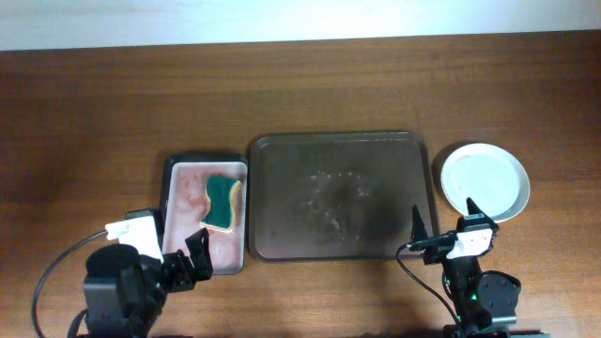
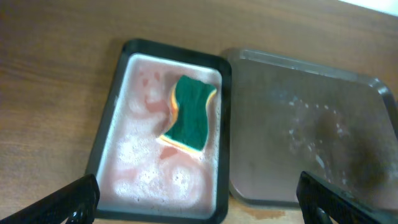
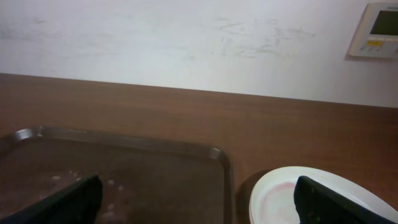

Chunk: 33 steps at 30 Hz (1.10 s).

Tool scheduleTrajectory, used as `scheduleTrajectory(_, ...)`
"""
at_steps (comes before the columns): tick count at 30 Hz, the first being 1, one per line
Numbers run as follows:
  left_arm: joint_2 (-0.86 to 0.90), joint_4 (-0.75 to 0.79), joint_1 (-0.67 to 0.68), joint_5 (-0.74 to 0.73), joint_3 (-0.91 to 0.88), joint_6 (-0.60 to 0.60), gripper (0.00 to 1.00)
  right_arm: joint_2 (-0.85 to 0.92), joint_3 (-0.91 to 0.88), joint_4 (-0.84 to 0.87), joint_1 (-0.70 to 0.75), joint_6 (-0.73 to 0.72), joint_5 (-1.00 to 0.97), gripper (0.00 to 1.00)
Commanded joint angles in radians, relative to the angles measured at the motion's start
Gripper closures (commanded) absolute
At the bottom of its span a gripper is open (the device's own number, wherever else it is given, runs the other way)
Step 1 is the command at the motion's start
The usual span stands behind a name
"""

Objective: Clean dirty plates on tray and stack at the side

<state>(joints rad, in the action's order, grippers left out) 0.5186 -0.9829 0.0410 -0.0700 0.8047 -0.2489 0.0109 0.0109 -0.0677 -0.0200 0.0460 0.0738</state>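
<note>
A dark grey metal tray (image 1: 272,155) lies mid-table with foam specks and no plates on it; it also shows in the left wrist view (image 2: 261,180) and the right wrist view (image 3: 155,149). A white plate (image 1: 485,180) sits on the table right of the tray, also in the right wrist view (image 3: 280,196). A green and yellow sponge (image 1: 223,199) lies in a black basin (image 1: 171,178) of pink soapy water left of the tray, also in the left wrist view (image 2: 189,112). My left gripper (image 2: 199,202) is open and empty near the basin's front edge. My right gripper (image 3: 199,202) is open and empty, near the tray's front right corner.
A white wall runs along the table's far edge, with a small control panel (image 3: 379,28) on it. The basin and tray sit almost edge to edge.
</note>
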Motion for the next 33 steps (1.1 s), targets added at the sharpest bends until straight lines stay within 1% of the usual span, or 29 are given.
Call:
scheduleTrajectory(1, -0.105, 0.061, 0.002, 0.056, -0.114, 0.020, 0.01, -0.007, -0.005, -0.006, 0.007, 0.002, -0.011, 0.01)
scheduleTrajectory(5, -0.294, 0.306, 0.002, 0.058, -0.372, 0.020, 0.01, -0.006, -0.005, -0.006, 0.007, 0.002, -0.011, 0.01)
scheduleTrajectory(6, -0.358, 0.404, 0.002, 0.058, -0.462, 0.020, 0.01, -0.006, -0.005, -0.006, 0.007, 0.002, -0.011, 0.01)
scheduleTrajectory(9, -0.491, 0.656, 0.002, 0.047, -0.655, 0.020, 0.01, -0.006, -0.005, -0.006, 0.007, 0.002, -0.011, 0.01)
scheduleTrajectory(10, -0.515, 0.785, 0.002, 0.045, -0.720, 0.035, 0.01, -0.006, -0.005, -0.006, 0.007, 0.002, -0.011, 0.01)
scheduleTrajectory(12, -0.514, 1.027, 0.002, -0.002, -0.800, 0.156, 0.01, -0.006, -0.005, -0.006, 0.007, 0.002, -0.011, 0.01)
scheduleTrajectory(14, -0.514, 1.059, 0.002, -0.014, -0.796, 0.279, 0.01, -0.006, -0.005, -0.006, 0.007, 0.002, -0.011, 0.01)
scheduleTrajectory(15, -0.514, 1.036, 0.002, -0.013, -0.796, 0.332, 0.01, -0.006, -0.005, -0.006, 0.007, 0.002, -0.011, 0.01)
scheduleTrajectory(17, -0.514, 0.914, 0.002, -0.013, -0.797, 0.323, 0.01, -0.006, -0.005, -0.006, 0.007, 0.002, -0.011, 0.01)
scheduleTrajectory(18, -0.514, 0.907, 0.002, -0.013, -0.797, 0.314, 0.01, -0.006, -0.005, -0.006, 0.007, 0.002, -0.011, 0.01)
scheduleTrajectory(33, -0.513, 0.909, 0.002, -0.013, -0.796, 0.314, 0.01, -0.006, -0.005, -0.006, 0.007, 0.002, -0.011, 0.01)
